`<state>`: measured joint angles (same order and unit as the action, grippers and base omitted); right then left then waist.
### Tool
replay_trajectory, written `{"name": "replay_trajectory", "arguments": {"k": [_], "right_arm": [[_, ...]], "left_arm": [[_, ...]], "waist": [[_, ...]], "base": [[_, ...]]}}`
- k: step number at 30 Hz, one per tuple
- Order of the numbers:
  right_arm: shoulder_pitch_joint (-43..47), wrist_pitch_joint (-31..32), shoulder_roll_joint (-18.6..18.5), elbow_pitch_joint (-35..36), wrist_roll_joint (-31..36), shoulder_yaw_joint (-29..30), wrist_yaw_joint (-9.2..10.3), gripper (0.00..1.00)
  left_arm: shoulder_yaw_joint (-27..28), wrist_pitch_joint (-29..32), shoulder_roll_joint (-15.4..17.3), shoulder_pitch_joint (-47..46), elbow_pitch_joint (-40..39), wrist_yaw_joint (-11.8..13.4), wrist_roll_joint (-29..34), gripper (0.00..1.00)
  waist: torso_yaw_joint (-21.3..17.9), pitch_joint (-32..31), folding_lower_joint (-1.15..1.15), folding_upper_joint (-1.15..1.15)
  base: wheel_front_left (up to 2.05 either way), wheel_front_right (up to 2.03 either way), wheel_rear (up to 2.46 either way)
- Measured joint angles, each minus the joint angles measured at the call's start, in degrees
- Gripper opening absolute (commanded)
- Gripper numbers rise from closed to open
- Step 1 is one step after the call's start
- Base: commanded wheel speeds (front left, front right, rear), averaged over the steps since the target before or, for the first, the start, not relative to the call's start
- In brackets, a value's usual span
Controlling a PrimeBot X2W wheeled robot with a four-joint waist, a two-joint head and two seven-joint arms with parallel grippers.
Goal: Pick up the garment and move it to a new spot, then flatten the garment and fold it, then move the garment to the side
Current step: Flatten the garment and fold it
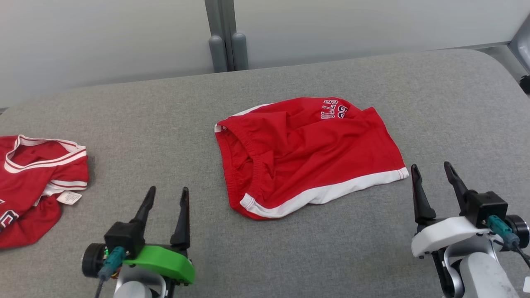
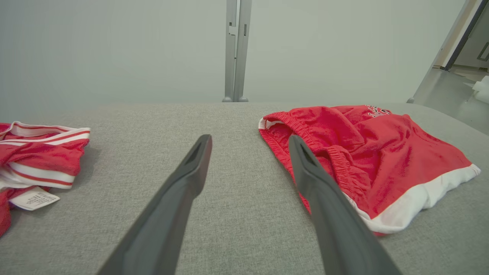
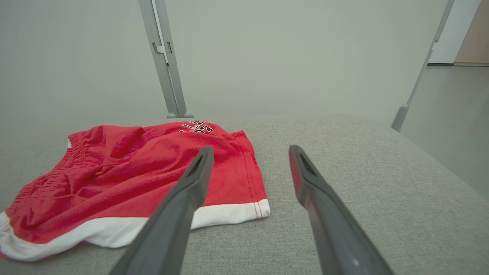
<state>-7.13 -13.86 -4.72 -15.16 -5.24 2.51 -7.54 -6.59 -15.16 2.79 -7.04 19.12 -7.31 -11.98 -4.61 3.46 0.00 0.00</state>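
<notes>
Right now the red shorts (image 1: 306,153) lie a bit crumpled in the middle of the gray table (image 1: 136,111). They sit between the two grippers and a little farther away from the robot. The left gripper (image 1: 168,189) is near the stretchy waist side of the shorts but apart from it. The right gripper (image 1: 431,165) is just beside the corner of the white leg band (image 1: 331,192); I cannot tell if it touches. Both grippers have their fingers spread wide with nothing between them.

From the head view you can see both grippers and the shorts from above, with some letters (image 1: 333,109) sideways at the far edge. A red top (image 1: 37,182) with white stripes lies well apart at the left edge of the table. The left wrist view looks low across the table, so the waist of the shorts is close up on its right and the red top with its white tag (image 2: 34,198) is on its left. The right wrist view shows the leg end of the shorts, with the white band running along the near edge.

Counting it all: two red clothes, one white tag, two grippers, four dark fingers. Two gray posts (image 1: 225,45) stand side by side behind the table.
</notes>
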Motion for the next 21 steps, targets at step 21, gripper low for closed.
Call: {"name": "replay_trajectory", "arguments": {"k": [21], "right_arm": [[-17.97,16.8,-3.56,-19.57,-5.05,-0.86,0.0,1.0]], "left_arm": [[-25.15,10.1,2.47,-16.06,16.04,-0.08,-9.12,1.0]], "waist": [[-0.87,7.99,0.0,0.0]], "base": [[0.0,0.0,0.0]]}}
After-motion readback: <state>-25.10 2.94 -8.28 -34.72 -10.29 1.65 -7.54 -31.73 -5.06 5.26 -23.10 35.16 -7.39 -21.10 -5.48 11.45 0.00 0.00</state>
